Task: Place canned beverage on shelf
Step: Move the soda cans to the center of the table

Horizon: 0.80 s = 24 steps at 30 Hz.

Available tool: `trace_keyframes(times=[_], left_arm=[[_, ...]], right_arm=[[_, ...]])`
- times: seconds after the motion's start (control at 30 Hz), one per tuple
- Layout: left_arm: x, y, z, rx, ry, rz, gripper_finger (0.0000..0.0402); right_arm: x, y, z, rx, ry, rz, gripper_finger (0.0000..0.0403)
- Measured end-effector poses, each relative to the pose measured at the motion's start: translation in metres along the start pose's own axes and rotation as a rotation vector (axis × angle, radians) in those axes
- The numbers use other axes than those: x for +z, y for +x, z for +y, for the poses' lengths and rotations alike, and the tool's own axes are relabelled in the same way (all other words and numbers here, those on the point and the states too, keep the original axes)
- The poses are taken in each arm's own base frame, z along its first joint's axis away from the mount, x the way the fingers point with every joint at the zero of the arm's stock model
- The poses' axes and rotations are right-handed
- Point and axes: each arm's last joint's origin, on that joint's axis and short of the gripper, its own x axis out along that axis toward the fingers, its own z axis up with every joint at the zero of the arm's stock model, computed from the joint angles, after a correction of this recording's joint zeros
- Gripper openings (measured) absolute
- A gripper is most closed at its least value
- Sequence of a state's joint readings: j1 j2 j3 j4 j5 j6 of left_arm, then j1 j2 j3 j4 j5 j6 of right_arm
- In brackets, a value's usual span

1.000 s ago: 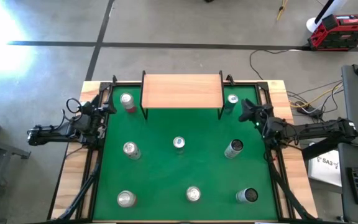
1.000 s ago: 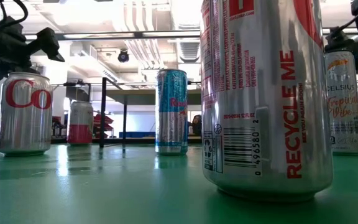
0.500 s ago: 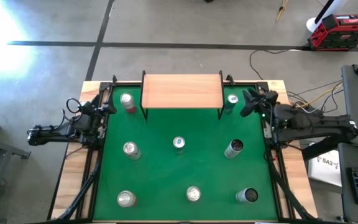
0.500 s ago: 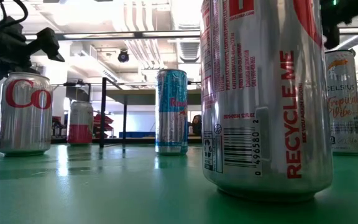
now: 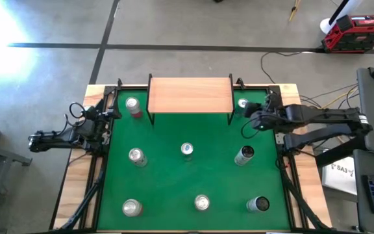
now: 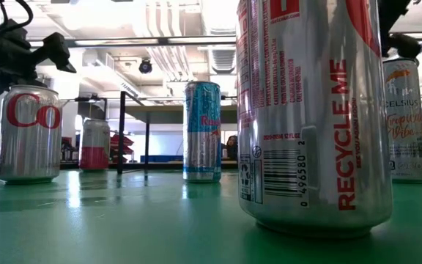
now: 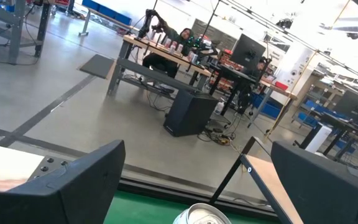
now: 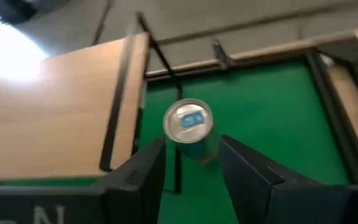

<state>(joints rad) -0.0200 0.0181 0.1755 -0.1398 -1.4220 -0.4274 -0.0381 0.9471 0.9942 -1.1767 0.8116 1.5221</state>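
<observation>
The shelf, a light wooden top on thin black legs, stands at the far middle of the green mat; nothing is on it. A slim can with a blue tab stands on the mat by the shelf's right legs. It also shows in the right wrist view. My right gripper hovers open just short of this can, above it, touching nothing. My left gripper waits open at the table's left edge, with a can top below it.
Several other cans stand upright on the mat: a red and white one left of the shelf, three across the middle, three along the near edge. In the low view a large can stands close to the camera.
My right gripper has turned, over the mat beside the can at the shelf's right end, and has risen. The cans and the shelf have stayed where they were.
</observation>
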Motion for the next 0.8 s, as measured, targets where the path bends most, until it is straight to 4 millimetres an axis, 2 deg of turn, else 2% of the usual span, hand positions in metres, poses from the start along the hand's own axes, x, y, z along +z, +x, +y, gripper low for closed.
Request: trace_keyframes(times=[0.2,0.37,0.6,0.8], left_arm=[[0.0,0.0,0.0,0.0,-0.001,0.0,0.0389],[0.0,0.0,0.0,0.0,0.0,0.0,0.0389],[0.0,0.0,0.0,0.0,-0.001,0.0,0.0389],[0.0,0.0,0.0,0.0,0.0,0.0,0.0389]], right_arm=[[0.009,-0.008,0.018,-0.011,0.001,0.037,0.0139],[0.007,0.0,0.026,-0.071,-0.019,0.105,0.0139],[0.005,0.01,0.036,-0.127,0.016,0.182,0.0139],[0.009,0.004,0.034,-0.196,0.107,0.234,0.0139]])
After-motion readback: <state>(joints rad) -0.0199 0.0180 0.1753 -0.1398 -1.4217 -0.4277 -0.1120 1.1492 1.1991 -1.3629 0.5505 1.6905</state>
